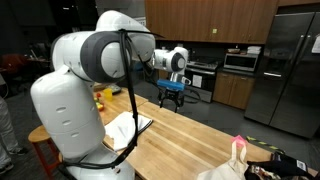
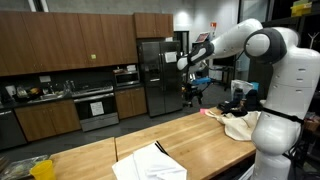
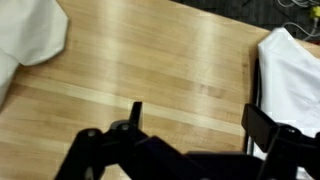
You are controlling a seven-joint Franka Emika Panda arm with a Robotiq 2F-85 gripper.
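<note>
One empty gripper (image 3: pixel 192 106), jaws spread wide, hangs well above a wooden countertop (image 3: pixel 150 70).

Nothing sits between the fingers; straight beneath them the wrist view shows only bare wood. The nearest things are a folded white cloth with a dark edge (image 3: pixel 254 82), lying below and just outside one finger, and another white cloth (image 3: pixel 30 35), below and farther out past the opposite finger. Both lie apart from the hand, and neither is touched. The likely trouble is a straight descent: it would bring the fingertips down on hard wood with nothing to close on. A sideways approach also carries risk. The folded cloth has edges to pinch but could slide or crumple, while the other cloth could snag on a finger and drag.
</note>
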